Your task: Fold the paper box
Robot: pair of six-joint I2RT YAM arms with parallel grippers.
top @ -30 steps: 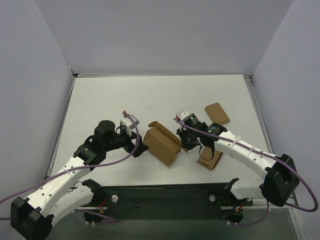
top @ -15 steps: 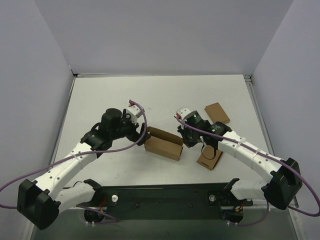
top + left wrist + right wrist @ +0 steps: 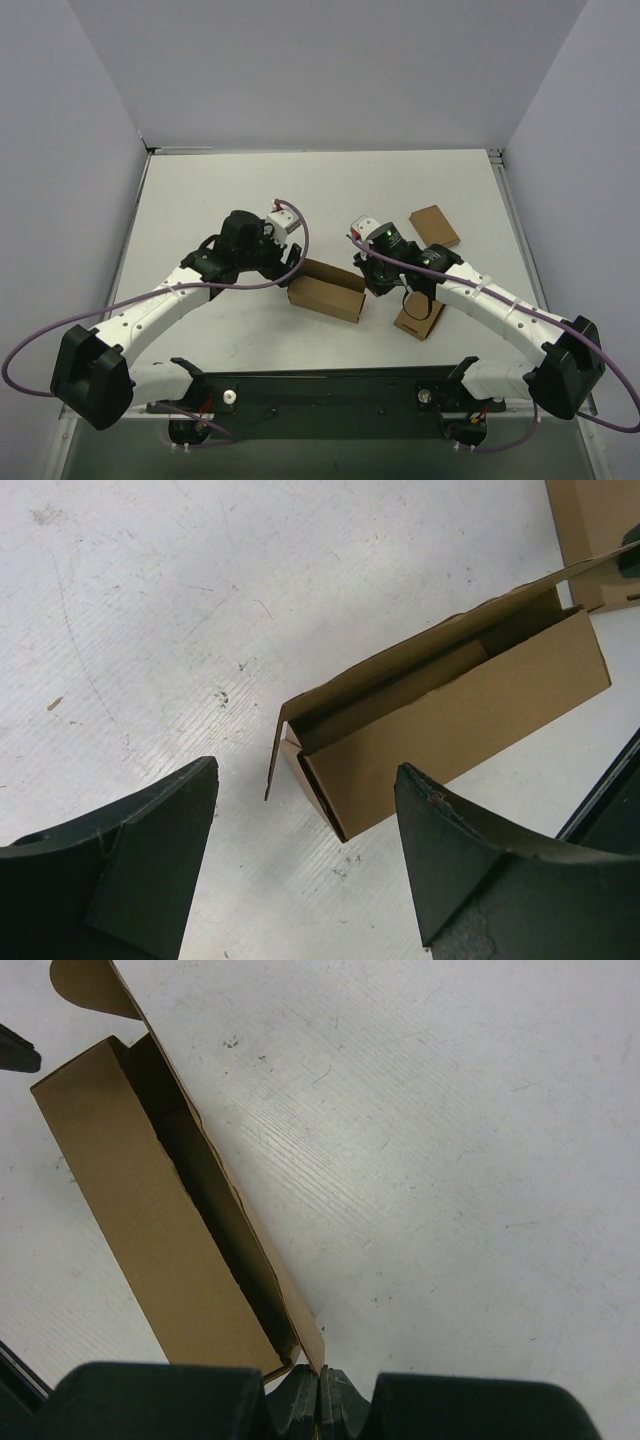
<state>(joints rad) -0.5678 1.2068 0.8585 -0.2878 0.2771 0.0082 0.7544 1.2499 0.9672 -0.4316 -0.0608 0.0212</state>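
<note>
Fingers [image 3: 290, 1400] of the black right gripper [image 3: 320, 1392] are pressing fully together on the thin edge of the raised lid flap of the plain brown cardboard paper box [image 3: 150, 1230]. This long, open-topped box is lying on the white table [image 3: 220, 190]. Over the box's opposite end, the black left gripper [image 3: 305, 770] is hanging wide open, gripping nothing. Beyond the pinched end, a small brown cardboard rectangle [image 3: 434, 226] and a second brown rectangle [image 3: 420, 318] are lying apart.
</note>
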